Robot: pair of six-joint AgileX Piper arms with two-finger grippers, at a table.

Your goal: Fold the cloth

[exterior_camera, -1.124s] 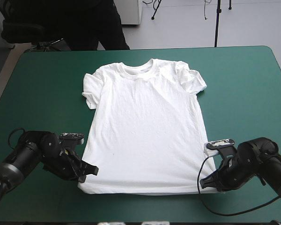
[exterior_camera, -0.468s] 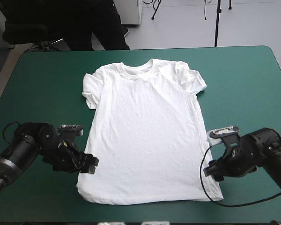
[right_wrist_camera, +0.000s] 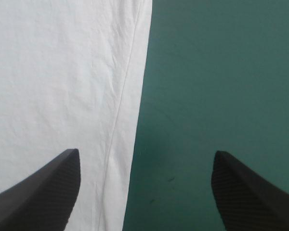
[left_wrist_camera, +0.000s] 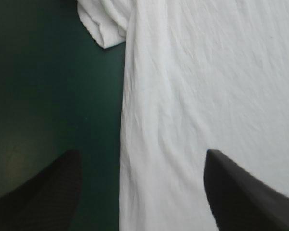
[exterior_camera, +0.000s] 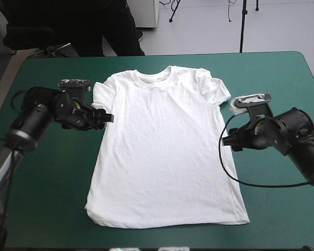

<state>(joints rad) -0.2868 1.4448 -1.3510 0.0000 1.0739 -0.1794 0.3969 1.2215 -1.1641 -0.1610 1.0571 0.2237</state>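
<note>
**T-shirt [exterior_camera: 165, 151] flat on the counter [exterior_camera: 282, 78], an open end effector at each side**

High view: the white T-shirt lay spread flat on the teal-green cover [exterior_camera: 47, 188], collar toward the far edge and hem toward the near edge. The left end effector [exterior_camera: 103, 117] was raised at the shirt's left side, its tip over the cloth just beneath the left sleeve [exterior_camera: 102, 99]. That arm reached in from the counter's left edge. The right end effector [exterior_camera: 227, 140] sat at the shirt's right side edge, nearer than the right sleeve [exterior_camera: 217, 89], and its arm came in from the right.

Left wrist view: the left end effector [left_wrist_camera: 142, 153] had its black fingers well apart. One finger [left_wrist_camera: 43, 192] was over the bare cover, the other [left_wrist_camera: 245, 192] over the T-shirt [left_wrist_camera: 207, 72]. The shirt's side edge ran between them, and the rumpled sleeve [left_wrist_camera: 103, 24] lay ahead.

Right wrist view: the right end effector [right_wrist_camera: 146, 151] also stood wide open. One finger [right_wrist_camera: 38, 192] was above the T-shirt [right_wrist_camera: 58, 72] and the other [right_wrist_camera: 250, 192] above the cover. The shirt's side edge and seam ran between the two.
</note>
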